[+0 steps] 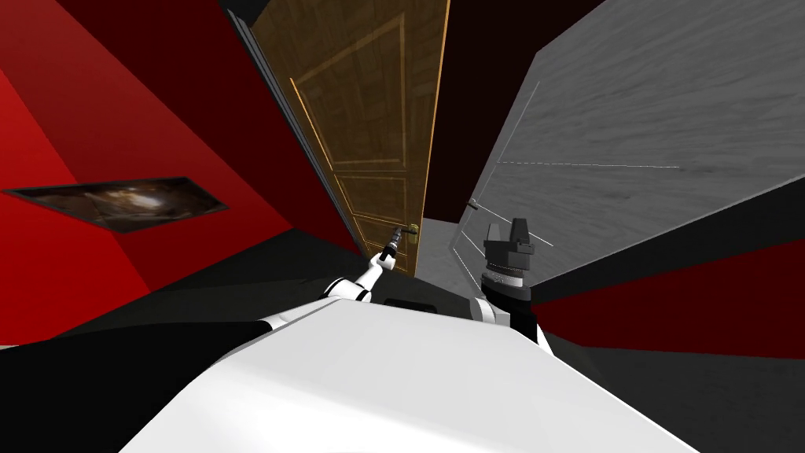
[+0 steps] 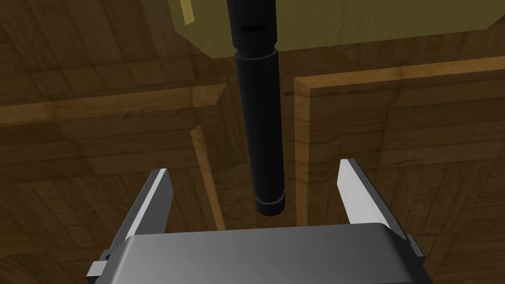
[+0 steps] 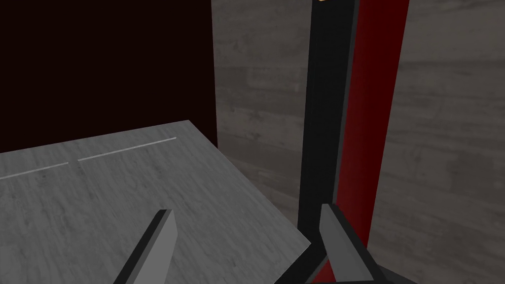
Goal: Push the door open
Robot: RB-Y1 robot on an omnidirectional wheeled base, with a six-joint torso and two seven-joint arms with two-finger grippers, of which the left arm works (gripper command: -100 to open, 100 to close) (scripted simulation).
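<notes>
The brown wooden door [image 1: 369, 118] stands ahead in the middle of the scene, far from the body, with its dark handle [image 1: 407, 233] low on its right edge. The left arm reaches forward to that spot, which suits a push: force applied near the free edge, far from the hinges, should swing the door most easily. The left gripper [image 2: 254, 167] sits over the handle with its fingers [image 2: 157, 192] spread wide, one on each side of the bar. They do not touch it, and the bar's free end lies close to the gripper's body. The bar runs back to a brass plate [image 2: 345, 24] on the wood. Nothing is pinched, so the hand looks set either to close on the bar or simply to lean on the door. The right gripper [image 1: 509, 240] hangs nearer, off to the right beside a grey panel [image 1: 629, 157]. Its fingers are also spread and hold nothing, which probably keeps it out of the way.
</notes>
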